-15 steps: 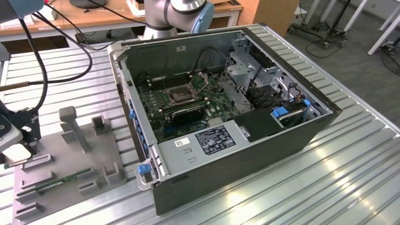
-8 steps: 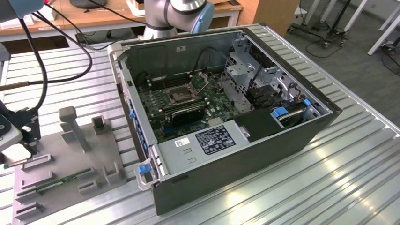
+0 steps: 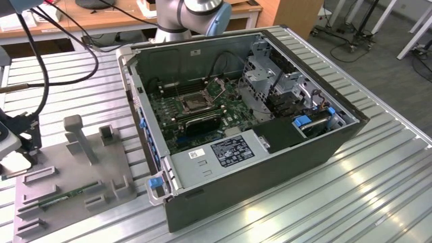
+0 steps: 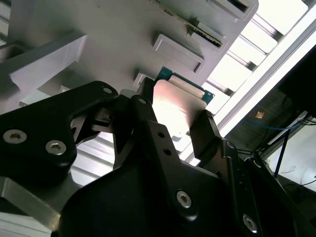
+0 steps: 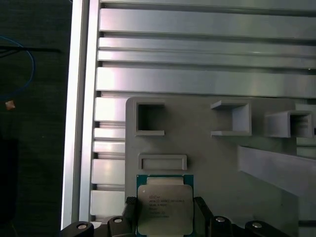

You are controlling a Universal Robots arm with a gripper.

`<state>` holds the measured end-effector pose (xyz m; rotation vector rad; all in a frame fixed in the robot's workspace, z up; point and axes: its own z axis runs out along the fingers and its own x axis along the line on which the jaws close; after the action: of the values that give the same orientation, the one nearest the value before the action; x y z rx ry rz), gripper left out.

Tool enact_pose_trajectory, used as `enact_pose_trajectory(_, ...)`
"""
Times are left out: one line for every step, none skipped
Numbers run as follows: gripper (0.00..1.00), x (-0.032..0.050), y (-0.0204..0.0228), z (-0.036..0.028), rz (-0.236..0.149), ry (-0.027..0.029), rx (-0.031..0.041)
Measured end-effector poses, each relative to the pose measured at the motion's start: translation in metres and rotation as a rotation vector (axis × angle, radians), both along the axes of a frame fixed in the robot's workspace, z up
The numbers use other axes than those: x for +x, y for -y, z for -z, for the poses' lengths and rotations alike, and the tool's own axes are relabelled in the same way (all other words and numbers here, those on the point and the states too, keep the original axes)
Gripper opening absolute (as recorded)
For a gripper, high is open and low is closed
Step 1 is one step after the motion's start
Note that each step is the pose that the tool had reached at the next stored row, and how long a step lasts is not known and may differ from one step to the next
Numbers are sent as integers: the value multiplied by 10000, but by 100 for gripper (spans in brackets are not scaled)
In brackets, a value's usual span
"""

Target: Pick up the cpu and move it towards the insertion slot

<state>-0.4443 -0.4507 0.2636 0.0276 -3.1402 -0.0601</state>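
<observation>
The cpu [image 5: 164,207] between the fingers [image 5: 201,213] over the fixture plate [image 5: 212,170], insertion slot [image 3: 196,103] inside the case [image 3: 270,167].

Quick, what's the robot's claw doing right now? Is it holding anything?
Gripper: part open, with its jaws pressed against two opposite sides of the silver chip.

Slot open from above
Insertion slot [image 3: 196,103] is clear overhead; case wall [image 3: 133,76] and upright posts [image 3: 76,132] stand to its left.
</observation>
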Motion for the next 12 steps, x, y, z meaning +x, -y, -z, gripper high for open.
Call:
enact_pose_trajectory(54,0,0,-11,0,1,1)
enact_pose_trajectory(54,0,0,-20,0,2,1)
enact_pose_trajectory(54,0,0,-25,0,1,1)
enact_pose_trajectory(54,0,0,-25,0,3,2)
enact_pose_trajectory(54,0,0,-25,0,3,2)
enact_pose_trajectory(54,0,0,-27,0,1,1)
enact_pose_trajectory(54,0,0,-27,0,1,1)
enact_pose_trajectory(54,0,0,-27,0,1,1)
enact_pose_trajectory(54,0,0,-27,0,1,1)
enact_pose_trajectory(54,0,0,-27,0,1,1)
enact_pose_trajectory(54,0,0,-27,0,1,1)
enact_pose_trajectory(54,0,0,-27,0,2,2)
